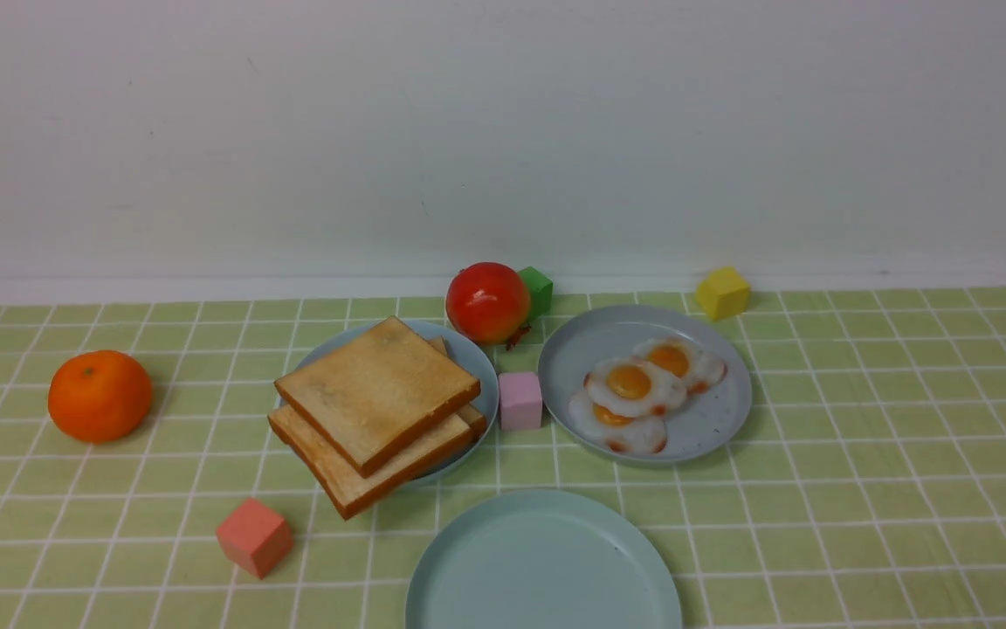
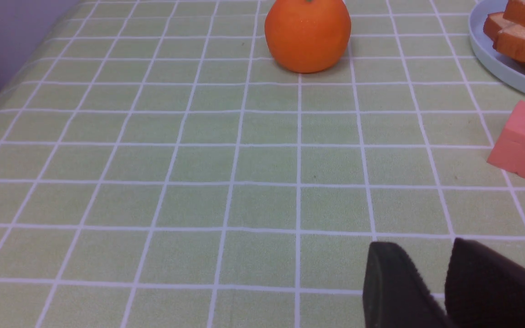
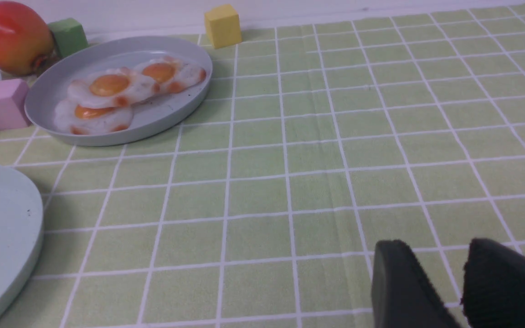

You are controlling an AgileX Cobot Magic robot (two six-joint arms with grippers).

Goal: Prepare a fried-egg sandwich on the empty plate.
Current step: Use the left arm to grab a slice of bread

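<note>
Currently your empty plate (image 1: pixel 547 568) sits nearest you on the bench (image 1: pixel 861 454). Behind it to the left, the sandwich (image 1: pixel 376 393) slices lie stacked on a blue plate (image 1: pixel 478 371); to the right, the fried egg (image 1: pixel 630 382) tops two others on a grey plate (image 1: pixel 713 428). Your left end effector (image 2: pixel 431 250) and right end effector (image 3: pixel 438 250) each stand slightly parted, holding nothing.

Left hand (image 2: pixel 421 253) fingers slightly parted, right hand (image 3: pixel 436 250) likewise, both apparently empty, only tips visible

A plain white wall (image 1: pixel 503 131) rises behind a pale green tablecloth (image 1: pixel 861 489) with white grid lines.
</note>
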